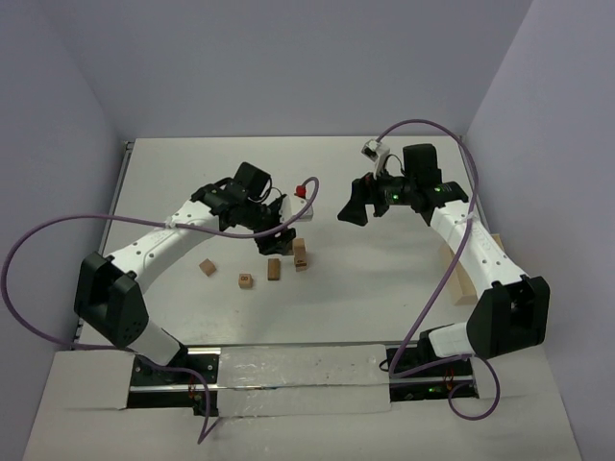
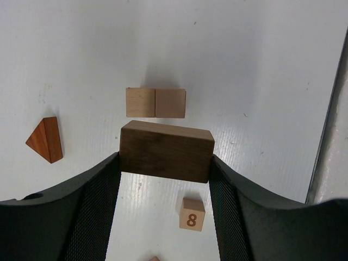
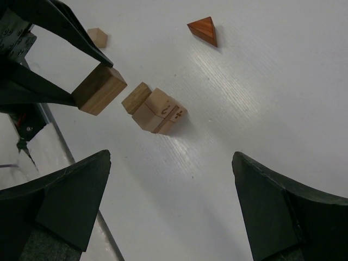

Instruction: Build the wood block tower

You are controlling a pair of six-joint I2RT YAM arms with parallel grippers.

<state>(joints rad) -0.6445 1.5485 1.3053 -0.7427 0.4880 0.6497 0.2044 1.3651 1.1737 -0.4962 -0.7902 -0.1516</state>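
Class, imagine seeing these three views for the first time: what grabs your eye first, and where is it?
First comes the dark brown block, clamped between the left gripper's fingers close beside the small wood block tower of tan pieces near mid-table. Next, the right gripper hangs wide open and empty, to the tower's right in the top view. A reddish triangular block lies apart on the white table.

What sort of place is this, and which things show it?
Probably a robot lab test cell: two arms bolted at a white table, plain walls around it, and the left hand holding a dark wooden brick near small tan blocks.
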